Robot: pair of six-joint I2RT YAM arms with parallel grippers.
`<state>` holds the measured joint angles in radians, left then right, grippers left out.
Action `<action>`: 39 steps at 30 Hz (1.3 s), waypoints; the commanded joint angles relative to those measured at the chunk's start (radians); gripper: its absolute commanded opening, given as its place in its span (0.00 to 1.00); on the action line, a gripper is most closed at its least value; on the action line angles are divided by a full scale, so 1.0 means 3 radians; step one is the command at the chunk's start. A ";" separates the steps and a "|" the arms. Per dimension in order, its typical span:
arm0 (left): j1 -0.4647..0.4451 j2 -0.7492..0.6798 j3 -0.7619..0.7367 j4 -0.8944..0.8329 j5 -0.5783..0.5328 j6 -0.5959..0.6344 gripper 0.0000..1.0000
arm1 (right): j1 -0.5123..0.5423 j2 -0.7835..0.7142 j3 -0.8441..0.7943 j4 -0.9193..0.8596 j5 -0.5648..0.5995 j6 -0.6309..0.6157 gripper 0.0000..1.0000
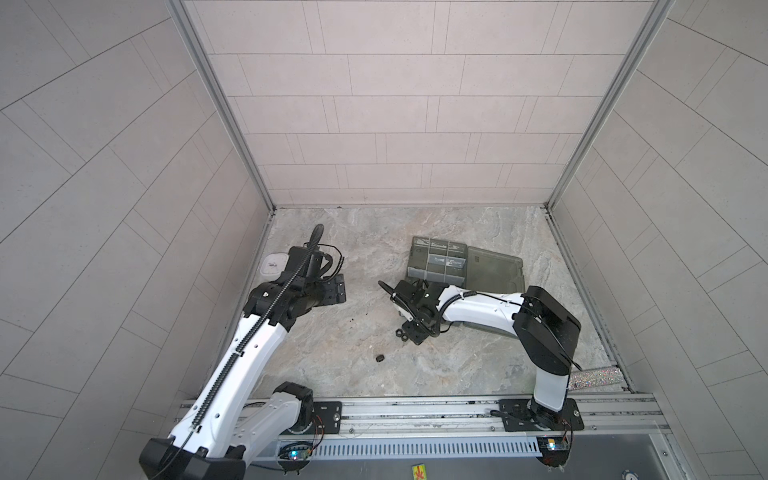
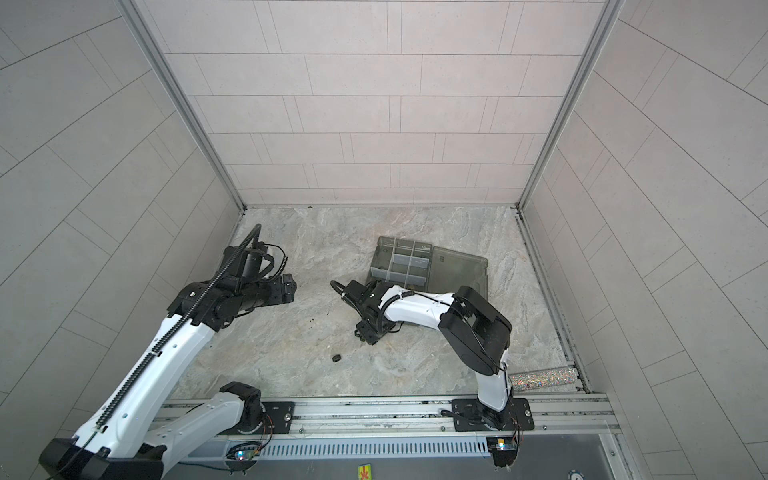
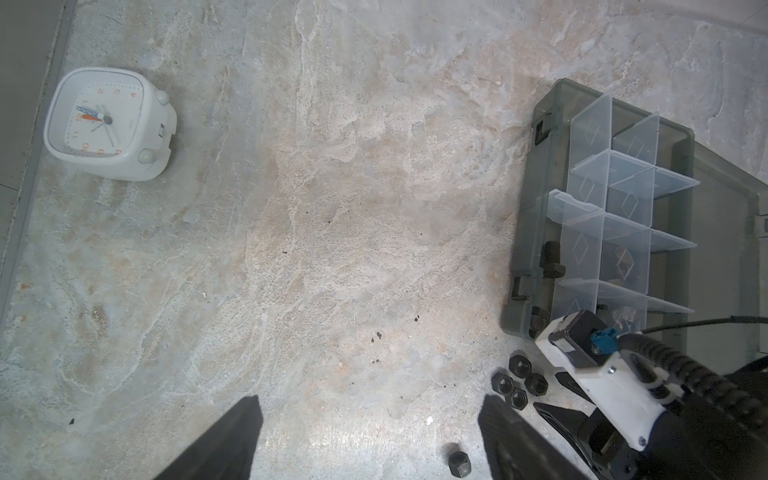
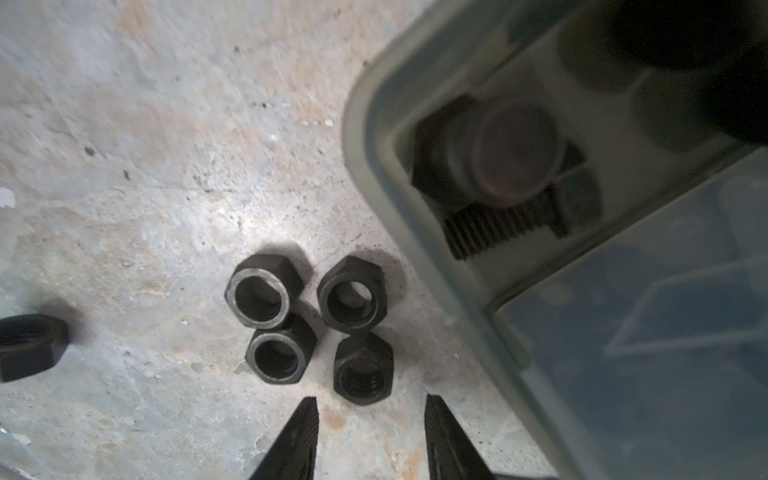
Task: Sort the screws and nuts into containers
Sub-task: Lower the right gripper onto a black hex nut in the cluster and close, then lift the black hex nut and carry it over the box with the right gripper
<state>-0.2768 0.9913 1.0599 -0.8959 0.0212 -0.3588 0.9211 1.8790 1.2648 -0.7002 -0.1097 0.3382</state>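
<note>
My right gripper hovered empty, jaws narrowly apart, just short of four nuts clustered beside the organizer box; nearest nut dead ahead; left gripper gaped wide, farther from it

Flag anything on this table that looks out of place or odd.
A white alarm clock sits by the table's left edge, unrelated to sorting. A glittery strip lies near the right arm's base. One nut lies apart from the four nuts clustered beside the organizer box.
</note>
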 commanded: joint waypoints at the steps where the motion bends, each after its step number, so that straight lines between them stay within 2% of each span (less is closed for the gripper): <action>1: 0.0014 0.0002 0.0100 -0.0089 -0.0063 0.0061 0.88 | 0.0008 0.0091 0.0068 -0.0028 0.0023 -0.0057 0.42; 17: 0.0013 -0.0001 0.0096 -0.0113 -0.0107 0.0085 0.88 | 0.0008 0.0232 0.0176 -0.0033 -0.0028 -0.0135 0.34; 23: 0.0013 -0.0023 0.0091 -0.0085 0.0106 0.0124 0.89 | 0.0008 0.0281 0.0248 -0.0084 -0.0028 -0.0161 0.28; 27: 0.0013 -0.0044 0.0070 -0.0055 0.0211 0.0131 0.93 | 0.0011 0.0288 0.0268 -0.0118 -0.0043 -0.0164 0.23; 33: 0.0013 -0.0062 0.0052 -0.0032 0.0221 0.0132 1.00 | 0.0008 0.0254 0.0307 -0.0214 -0.0011 -0.0174 0.19; 39: 0.0013 -0.0090 0.0074 -0.0025 0.0390 0.0161 1.00 | 0.0008 0.0124 0.0398 -0.0398 -0.0014 -0.0166 0.18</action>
<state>-0.2768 0.9840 1.0618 -0.9035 0.1036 -0.3305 0.9207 1.9491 1.3571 -0.7597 -0.1242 0.2920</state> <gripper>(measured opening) 0.994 0.200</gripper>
